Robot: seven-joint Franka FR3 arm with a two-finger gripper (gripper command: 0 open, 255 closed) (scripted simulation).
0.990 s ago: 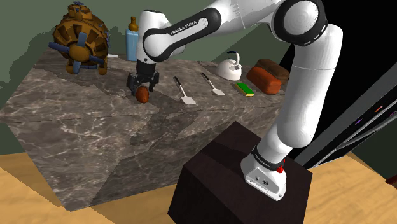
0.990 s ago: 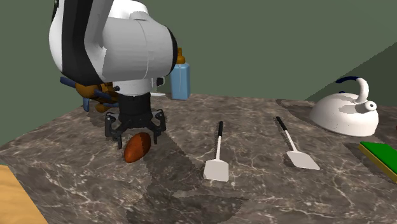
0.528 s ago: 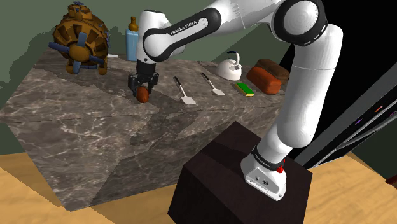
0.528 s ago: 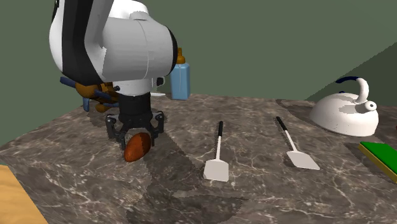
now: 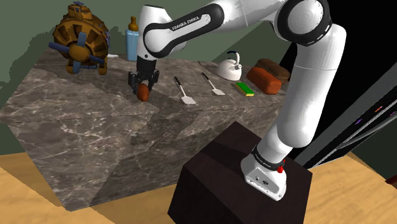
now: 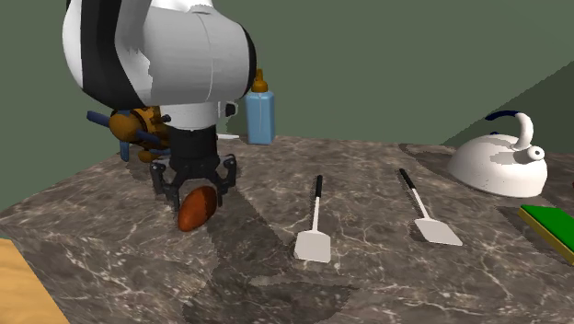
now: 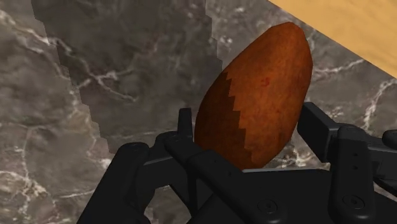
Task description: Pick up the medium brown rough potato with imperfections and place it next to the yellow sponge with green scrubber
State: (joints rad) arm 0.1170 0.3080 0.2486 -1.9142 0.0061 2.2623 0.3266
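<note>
- Clamping the potato (image 7: 257, 102) between them, the black fingers (image 7: 185, 130) of the gripper (image 7: 249, 130) pressed on its two flanks in the wrist view. They were closed on it and not on each other.
- We saw the potato as a reddish-brown oval with small darker specks, its narrow end pointing away from the hand.
- In the shoulder view the gripper (image 5: 143, 87) pointed straight down over the dark veined counter (image 5: 76, 108), with the potato (image 5: 143, 93) hanging below the fingertips.
- From the second exterior view the potato (image 6: 196, 208) sat tilted in the gripper (image 6: 195, 190), low over the stone. We could not tell whether its underside touched the surface.
- The sponge (image 5: 245, 88) — yellow with a green top — lay well apart from the potato, toward the shoulder view's right.
- Between potato and sponge we counted a spatula (image 5: 184, 93) and a second spatula (image 5: 213, 84), both flat on the counter and apart from each other.
- A white kettle (image 5: 230, 65) stood just behind the sponge, and a brown loaf (image 5: 267, 76) lay beside it, further to the shoulder view's right.
- A blue bottle (image 5: 132, 43) stood at the back of the counter, behind the gripper.
- The white arm (image 5: 305, 108) rose from its dark stand (image 5: 216, 178) and reached over to the potato.
- In the second exterior view the sponge (image 6: 549, 230) showed at the right edge, below the kettle (image 6: 501, 166).
</note>
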